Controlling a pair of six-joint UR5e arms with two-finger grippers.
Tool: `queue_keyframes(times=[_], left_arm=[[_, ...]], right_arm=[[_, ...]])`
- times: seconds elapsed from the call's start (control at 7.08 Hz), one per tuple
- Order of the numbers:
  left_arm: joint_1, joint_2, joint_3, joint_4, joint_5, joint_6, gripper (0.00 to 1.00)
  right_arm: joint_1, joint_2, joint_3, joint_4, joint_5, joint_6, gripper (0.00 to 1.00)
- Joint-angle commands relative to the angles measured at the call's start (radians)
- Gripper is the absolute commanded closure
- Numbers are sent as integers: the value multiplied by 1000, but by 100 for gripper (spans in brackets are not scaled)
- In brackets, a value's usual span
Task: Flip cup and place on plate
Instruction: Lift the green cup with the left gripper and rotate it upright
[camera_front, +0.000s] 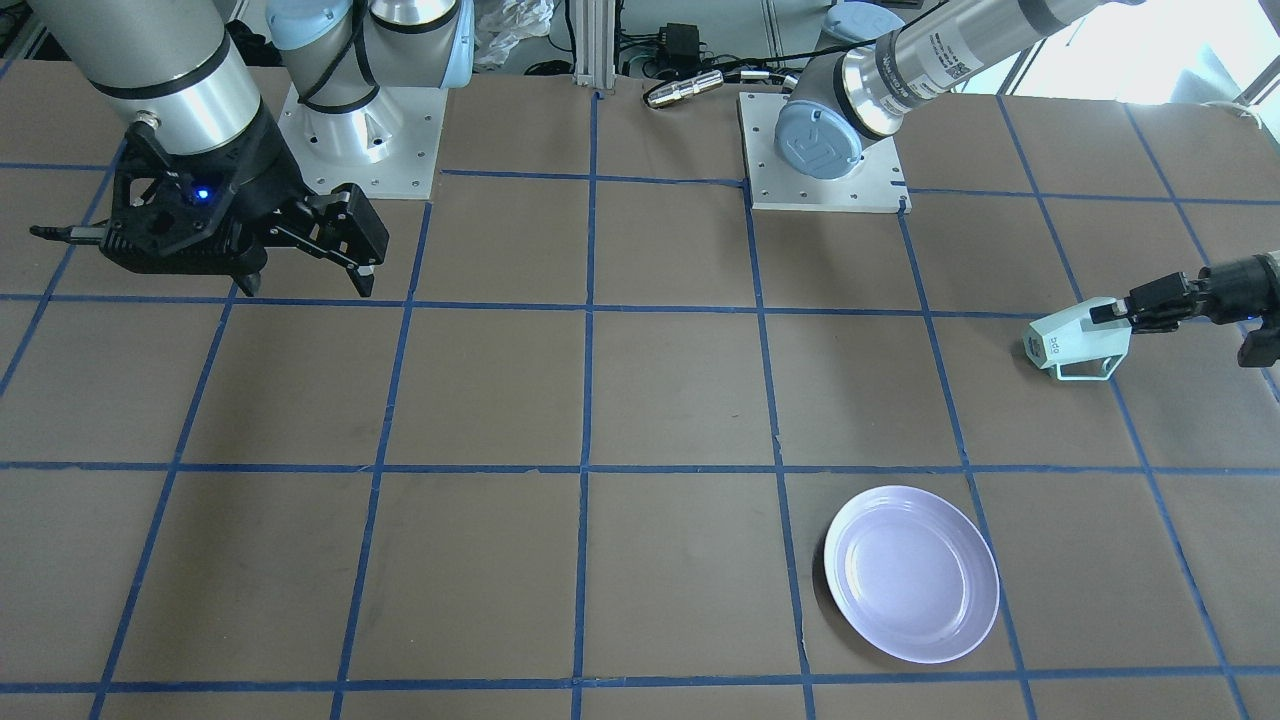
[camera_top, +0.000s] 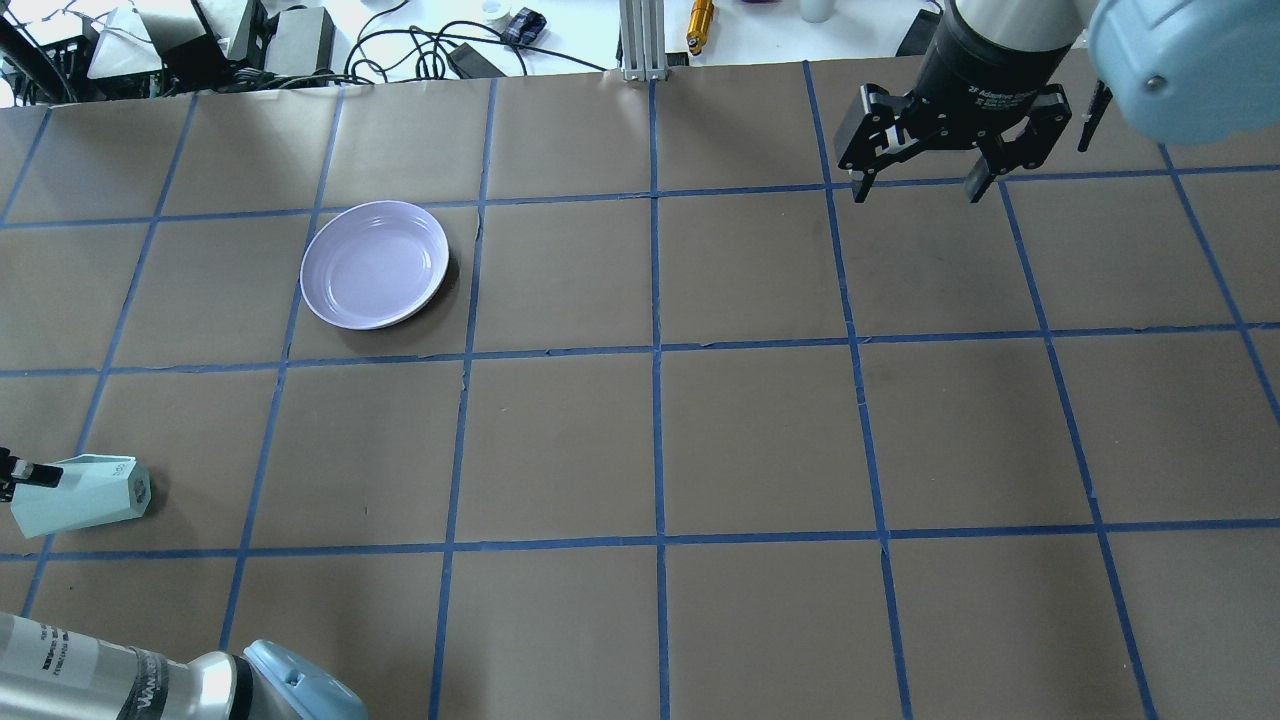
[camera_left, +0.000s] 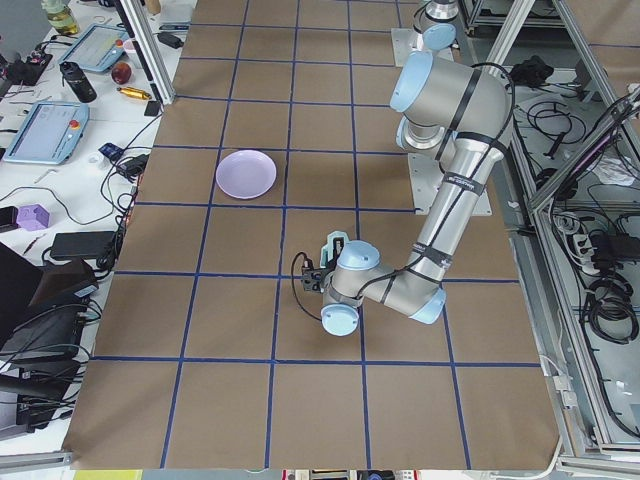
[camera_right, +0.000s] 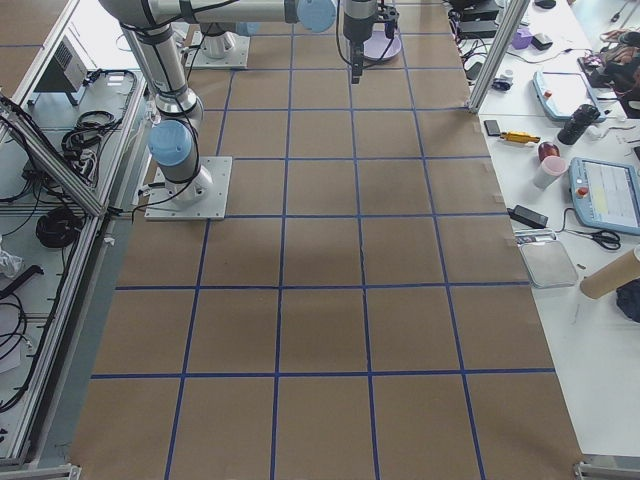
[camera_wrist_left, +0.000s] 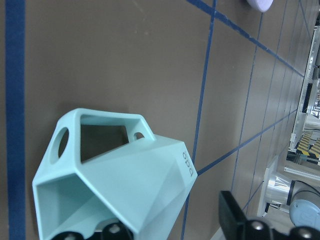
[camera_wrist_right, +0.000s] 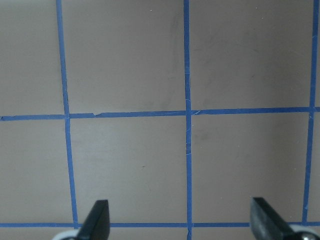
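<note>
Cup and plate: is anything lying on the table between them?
Nothing. The overhead view shows only bare brown table crossed by blue tape lines between the cup and the plate.

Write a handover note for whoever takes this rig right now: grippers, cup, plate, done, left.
Left gripper: jaws closing on the rim of the cup, which is on its side, base pointing away from the gripper.
Right gripper: open, empty, over the table.
Plate: empty, away from the cup, on the left arm's side.
Done: cup reached.
Left: complete the grasp and the flip, set it on the plate, release.
</note>
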Motion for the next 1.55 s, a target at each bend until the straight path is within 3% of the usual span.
queue_keyframes(times=[0.0,0.42,0.71,1.27,1.41], left_arm=[[4,20,6,-56,-2,8,100],[-34,78,96,-158,-25,15,100],[-162,153,194,-169,-13,-8,100],[-417,238,266,-140,19,-262,100],[-498,249,267,-64,50,-338,100]], right_arm=[[0,0,0,0,0,0,0],[0,0,0,0,0,0,0],[0,0,0,0,0,0,0],[0,0,0,0,0,0,0],[0,0,0,0,0,0,0]])
